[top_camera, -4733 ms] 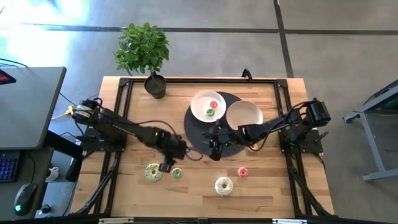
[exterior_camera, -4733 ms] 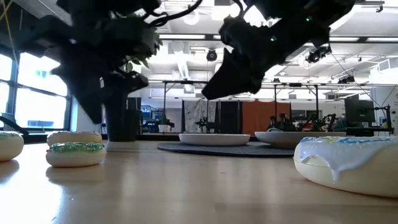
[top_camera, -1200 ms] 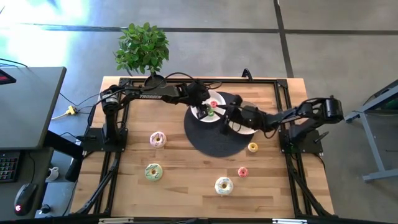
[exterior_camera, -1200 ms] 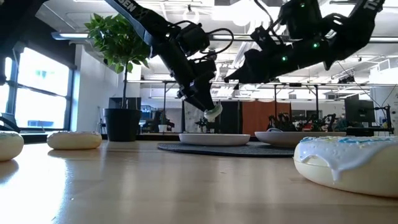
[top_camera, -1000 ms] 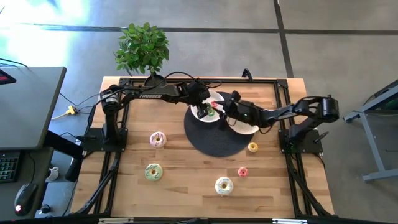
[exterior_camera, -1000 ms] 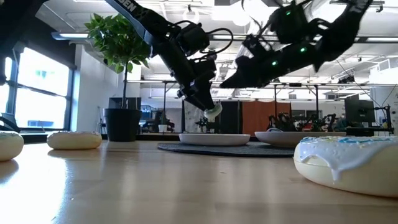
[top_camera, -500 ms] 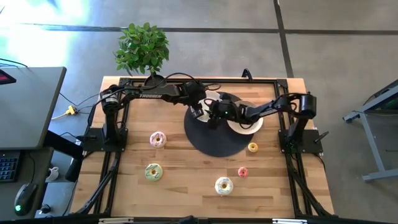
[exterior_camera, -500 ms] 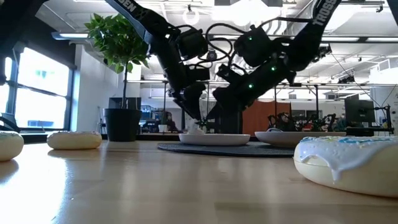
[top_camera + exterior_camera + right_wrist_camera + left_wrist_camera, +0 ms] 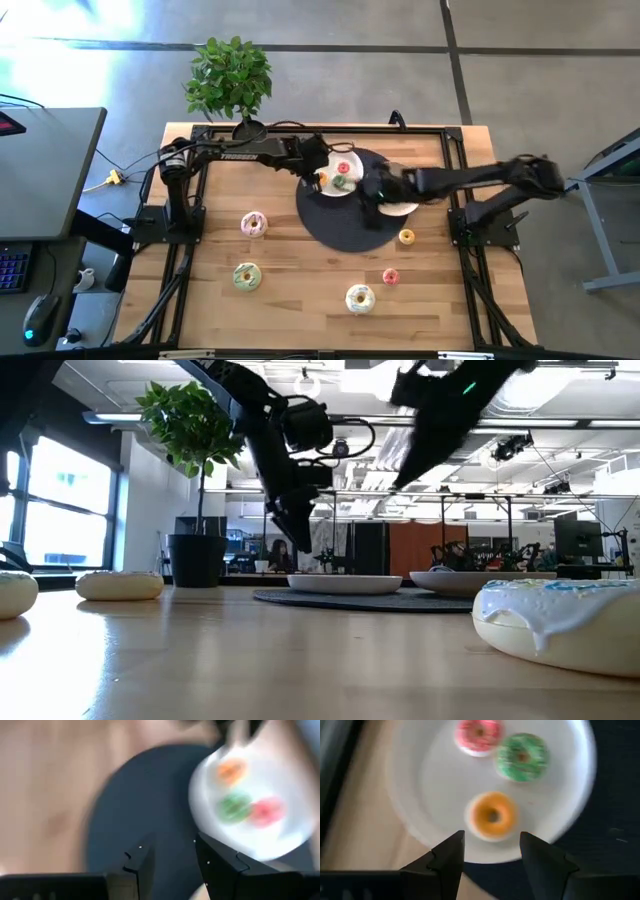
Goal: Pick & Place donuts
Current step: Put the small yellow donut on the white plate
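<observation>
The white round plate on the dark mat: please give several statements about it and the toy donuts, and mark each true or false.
1. The white round plate holds three donuts: the orange ring donut, the green sprinkled donut and the pink donut. True.
2. The left tool grips the orange donut. False: it is open, empty.
3. The small yellow ring donut lies on the wooden table. True.
4. The table holds no loose donuts. False: several remain.

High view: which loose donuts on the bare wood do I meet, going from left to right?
Green donut → pink donut → white donut → red donut → yellow donut.
</observation>
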You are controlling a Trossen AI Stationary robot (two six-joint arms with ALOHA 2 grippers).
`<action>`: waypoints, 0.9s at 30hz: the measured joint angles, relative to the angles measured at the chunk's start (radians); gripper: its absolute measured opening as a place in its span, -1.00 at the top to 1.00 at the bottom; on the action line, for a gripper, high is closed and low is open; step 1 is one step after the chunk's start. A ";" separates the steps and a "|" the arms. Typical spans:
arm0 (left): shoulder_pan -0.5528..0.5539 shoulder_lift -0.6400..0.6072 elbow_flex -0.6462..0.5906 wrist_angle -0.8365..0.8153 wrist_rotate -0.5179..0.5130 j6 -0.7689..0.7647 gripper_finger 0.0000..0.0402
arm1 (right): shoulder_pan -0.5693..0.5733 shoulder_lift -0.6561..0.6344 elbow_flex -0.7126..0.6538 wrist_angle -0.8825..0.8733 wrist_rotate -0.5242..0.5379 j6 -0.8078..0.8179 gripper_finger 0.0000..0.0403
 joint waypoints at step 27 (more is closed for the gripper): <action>-0.159 0.001 0.000 0.064 -0.013 -0.011 0.06 | 0.330 -0.032 -0.424 -0.135 0.004 0.723 0.32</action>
